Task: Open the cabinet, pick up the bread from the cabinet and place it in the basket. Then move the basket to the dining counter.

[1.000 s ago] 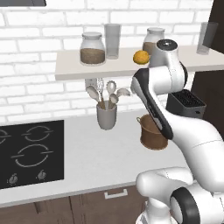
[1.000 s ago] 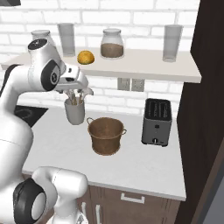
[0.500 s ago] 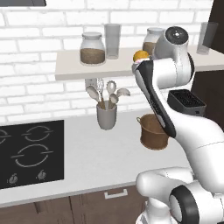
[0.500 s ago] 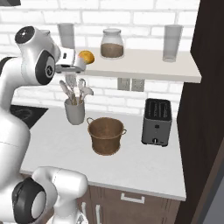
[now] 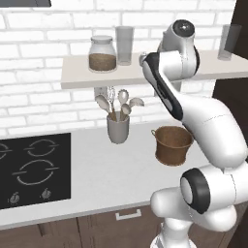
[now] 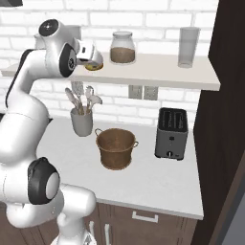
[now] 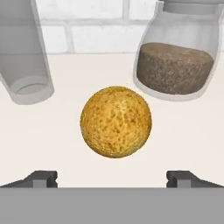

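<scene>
The bread (image 7: 116, 121), a round golden-orange bun, sits on the white wall shelf (image 6: 158, 72) between a tall empty glass (image 7: 24, 57) and a brown-filled glass jar (image 7: 179, 57). My gripper (image 7: 112, 179) is open, its fingertips (image 7: 41, 177) wide apart just short of the bun and on either side of it. In the right base view my gripper (image 6: 95, 61) hangs at shelf height right over the bread (image 6: 94, 67). The brown woven basket (image 6: 115, 148) stands empty on the worktop below, also seen as the basket (image 5: 173, 144) beside my arm. The dining counter is out of view.
A grey utensil cup (image 5: 117, 128) with spoons stands under the shelf, left of the basket. A black hob (image 5: 34, 167) lies at the left, and a toaster (image 6: 171, 133) stands right of the basket. Another jar (image 5: 102, 54) and a glass (image 6: 188, 47) share the shelf. A dark tall unit (image 6: 229, 105) closes off the right.
My arm has risen from in front of the utensil cup to shelf height, and the open hand has closed in on the bun.
</scene>
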